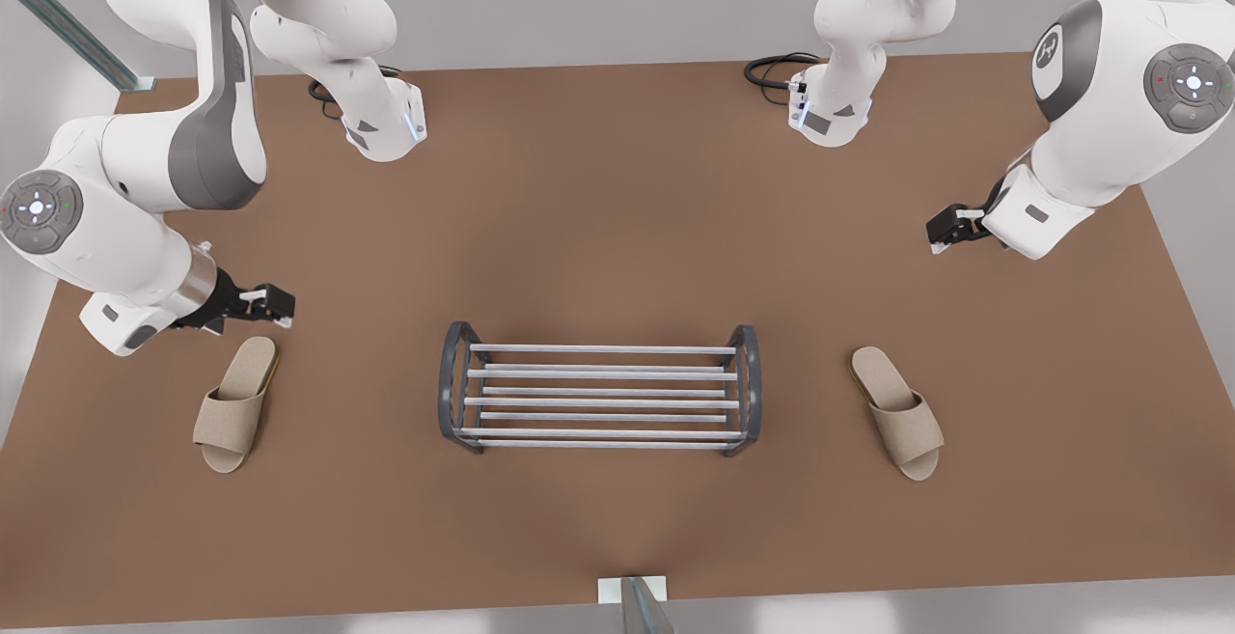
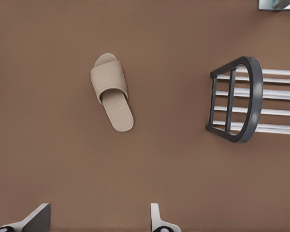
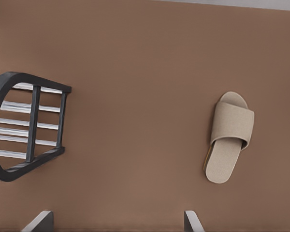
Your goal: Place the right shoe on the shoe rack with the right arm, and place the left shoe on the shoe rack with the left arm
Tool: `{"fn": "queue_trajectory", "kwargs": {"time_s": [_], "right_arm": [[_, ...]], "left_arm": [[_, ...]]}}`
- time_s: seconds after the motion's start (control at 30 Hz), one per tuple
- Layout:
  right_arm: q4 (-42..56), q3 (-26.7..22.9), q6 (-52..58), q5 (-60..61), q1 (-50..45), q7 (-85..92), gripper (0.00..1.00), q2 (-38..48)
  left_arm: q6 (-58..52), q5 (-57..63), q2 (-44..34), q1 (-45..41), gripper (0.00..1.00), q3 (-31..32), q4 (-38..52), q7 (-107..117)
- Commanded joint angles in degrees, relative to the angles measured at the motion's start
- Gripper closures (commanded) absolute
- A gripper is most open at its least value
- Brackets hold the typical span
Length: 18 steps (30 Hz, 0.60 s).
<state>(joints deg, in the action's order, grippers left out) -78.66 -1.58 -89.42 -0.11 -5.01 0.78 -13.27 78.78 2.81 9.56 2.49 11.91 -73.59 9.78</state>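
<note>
- Both shoes lie flat on the tabletop, either side of the shoe rack, which has nothing on it.
- The right gripper hovers wide open near the right shoe; we risk pinching only soft strap, so it could sag.
- The left gripper, also wide open, sits near the left shoe; an off-centre grasp could tip it off the bars.

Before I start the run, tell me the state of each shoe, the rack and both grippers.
left shoe: flat on the table, not gripped
right shoe: flat on the table, not gripped
shoe rack: upright, no shoes on it
left gripper: open, holding nothing
right gripper: open, holding nothing
</note>
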Motion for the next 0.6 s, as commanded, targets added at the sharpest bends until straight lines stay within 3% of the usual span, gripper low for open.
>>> {"fn": "queue_trajectory", "kwargs": {"time_s": [0.0, 0.1, 0.17, 0.2, 0.3, 0.4, 0.47, 0.5, 0.57], "right_arm": [[0.0, 0.0, 2.0, 0.0, -0.3, 4.1, 0.0, 0.0], [-0.4, -0.1, 1.9, 0.1, -1.0, 4.8, 0.0, -1.4], [-0.3, -0.1, 1.0, 0.2, -0.9, 4.8, 0.0, -2.5], [-0.9, -0.1, 1.0, 1.0, -0.1, 4.5, 0.0, -4.1], [-4.7, -0.1, -1.9, 1.2, -0.5, 5.3, 0.0, -6.9], [-24.8, -0.1, -25.6, -0.9, 1.1, 15.8, 0.0, -2.2], [-40.9, -0.2, -47.4, -5.1, 1.2, 27.1, 0.0, 5.3], [-43.9, -0.1, -54.8, -6.5, 2.6, 37.3, 0.0, 5.7], [-43.9, -0.1, -58.5, -7.0, 3.4, 49.0, 0.0, 5.7]], "left_arm": [[0.1, 0.1, -0.1, 0.1, 0.0, 0.0, 0.0, 1.3], [0.1, 4.2, 1.4, -4.1, 0.0, 0.0, 0.0, 5.9], [1.4, 13.8, 3.4, -16.3, 0.0, 0.0, -3.7, 41.1], [8.4, 20.2, 4.3, -22.5, 0.0, 0.0, -9.2, 63.1], [30.7, 30.0, 0.6, -23.8, 0.0, -0.2, -26.3, 93.9], [45.1, 44.0, -2.3, -23.8, 0.0, -0.4, -41.2, 122.7], [53.4, 52.0, -2.1, -23.8, 0.0, -4.6, -48.0, 136.6], [57.4, 54.9, -1.7, -23.7, 0.0, -5.2, -50.1, 141.6], [63.7, 63.1, 1.3, -23.6, 0.0, -6.3, -51.0, 154.9]]}}
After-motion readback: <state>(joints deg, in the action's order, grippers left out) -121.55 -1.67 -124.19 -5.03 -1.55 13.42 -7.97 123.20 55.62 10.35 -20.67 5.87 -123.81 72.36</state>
